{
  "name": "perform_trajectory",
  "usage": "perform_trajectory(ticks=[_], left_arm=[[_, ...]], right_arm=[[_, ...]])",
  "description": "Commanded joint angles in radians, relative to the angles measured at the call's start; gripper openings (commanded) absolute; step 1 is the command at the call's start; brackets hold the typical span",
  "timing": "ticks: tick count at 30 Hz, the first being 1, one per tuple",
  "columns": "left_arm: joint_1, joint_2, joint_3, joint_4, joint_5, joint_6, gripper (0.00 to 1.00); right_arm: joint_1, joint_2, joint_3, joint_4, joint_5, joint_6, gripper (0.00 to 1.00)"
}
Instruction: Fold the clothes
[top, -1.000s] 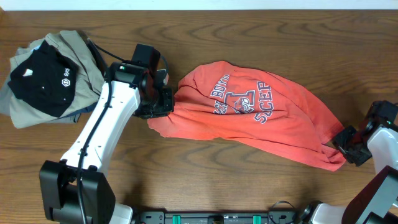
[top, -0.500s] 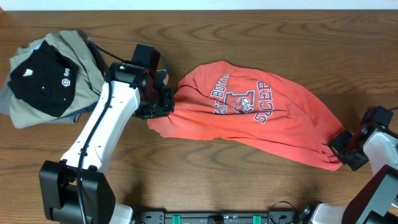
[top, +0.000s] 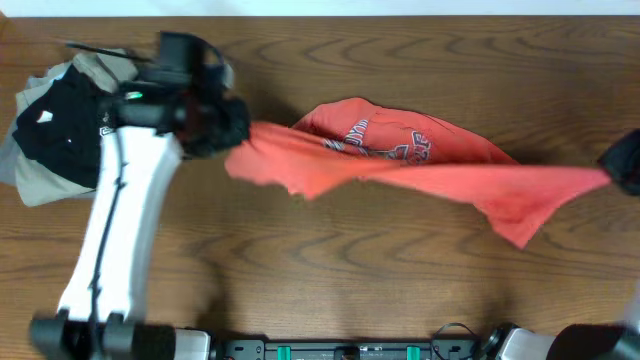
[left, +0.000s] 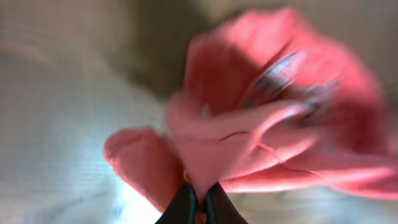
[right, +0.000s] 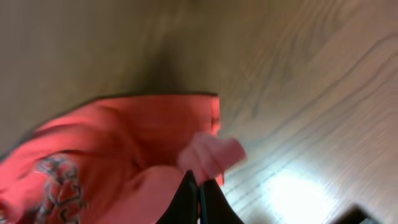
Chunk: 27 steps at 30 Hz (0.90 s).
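Left hand (top: 232, 128) first: it's pinched tight on a bunch of the red T-shirt (top: 420, 172), and my left wrist view shows cloth squeezed right between the tips. Just to its left, at the far end of the worktop (top: 330, 270), sits the pile: a black garment (top: 55, 135) on top of a khaki garment (top: 40, 185). Moving across, the shirt is pulled out into a long band between both arms. The printed chest is bunched along the far side, and one loose corner hangs toward the near edge close to the right end. Everything's a bit blurred. At the right edge, the right hand (top: 622, 165) is clamped on the other end, and my right wrist view shows red fabric gripped between closed tips.
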Motion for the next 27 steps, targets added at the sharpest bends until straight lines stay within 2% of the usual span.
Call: perform_trajectory(ticks=[1, 6, 13, 17, 22, 27], left_arm=[[0.052, -0.092, 0.117, -0.005, 0.082, 0.009, 0.06], [0.098, -0.180, 0.225, -0.005, 0.167, 0.009, 0.06], [0.114, -0.339, 0.301, 0.007, 0.172, 0.001, 0.06], [0.114, -0.399, 0.307, 0.060, 0.171, -0.003, 0.06], [0.114, -0.354, 0.306, 0.087, 0.160, -0.002, 0.06], [0.112, -0.194, 0.306, 0.115, 0.160, -0.002, 0.06]], right_arm=[[-0.004, -0.018, 0.166, -0.085, -0.016, -0.070, 0.01], [-0.004, -0.018, 0.380, -0.177, -0.081, -0.106, 0.01], [-0.004, -0.018, 0.662, -0.261, -0.077, -0.108, 0.01], [-0.005, -0.018, 0.742, -0.260, -0.077, -0.117, 0.01], [-0.002, 0.021, 0.742, -0.251, -0.082, -0.122, 0.01], [0.055, 0.130, 0.742, -0.232, -0.101, -0.161, 0.01]])
